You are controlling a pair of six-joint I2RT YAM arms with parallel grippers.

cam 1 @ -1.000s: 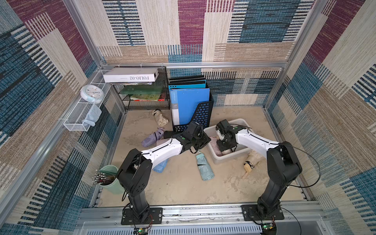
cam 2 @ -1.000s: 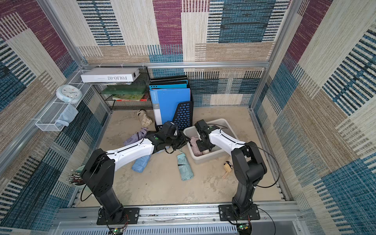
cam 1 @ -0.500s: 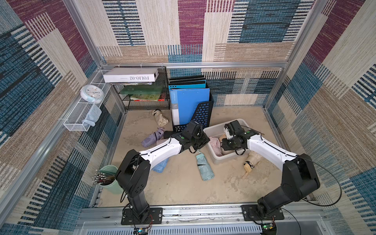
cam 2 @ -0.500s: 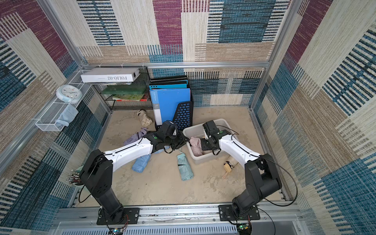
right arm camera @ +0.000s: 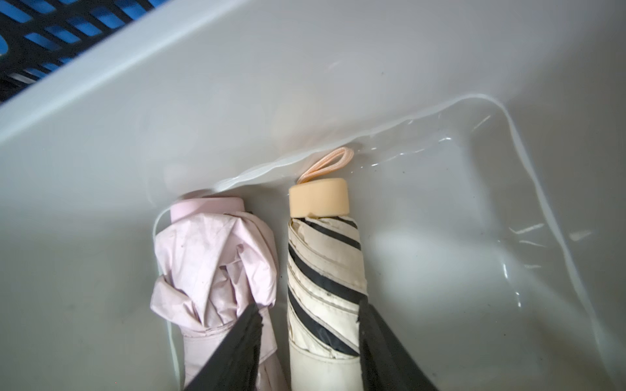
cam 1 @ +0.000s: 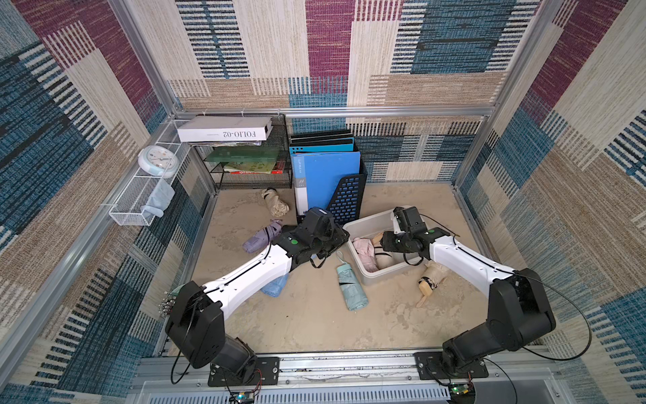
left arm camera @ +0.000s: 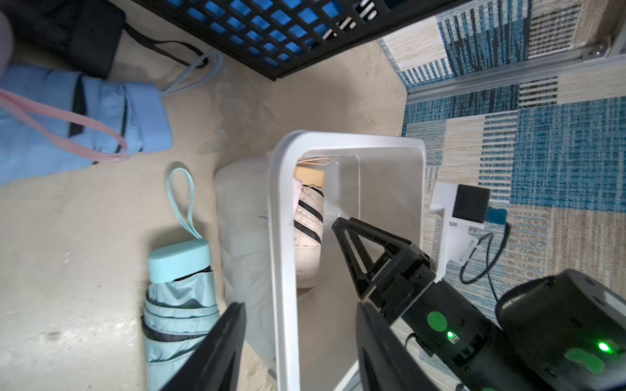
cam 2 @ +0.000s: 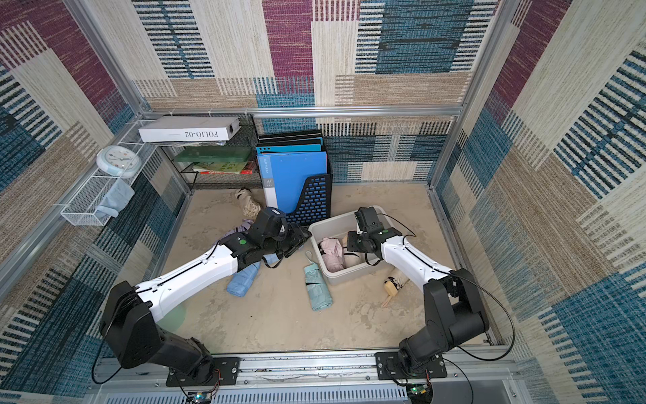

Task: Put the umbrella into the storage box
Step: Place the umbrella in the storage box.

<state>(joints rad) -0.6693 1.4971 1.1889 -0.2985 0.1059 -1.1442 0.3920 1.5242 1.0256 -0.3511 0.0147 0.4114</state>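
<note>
Inside the light grey-white plastic storage box [cam 1: 388, 274] we've a pink folded umbrella [right arm camera: 216, 264] and a cream black-striped umbrella [right arm camera: 325, 270]; right pincer [right arm camera: 310, 309] part-open astride the striped one, left pincer [left arm camera: 299, 306] open, empty; mint folded umbrella [cam 1: 351, 285] waits on the tabletop [cam 1: 314, 325].

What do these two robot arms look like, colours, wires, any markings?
The left arm and right arm match: white shells between bulky black joints, each on a black base plate. Thin black cables loop alongside. A green dot marks each wrist, and green lights glow on the right one. The left gripper and right gripper have black tapered fingers; the right's show triangular cut-outs.
</note>
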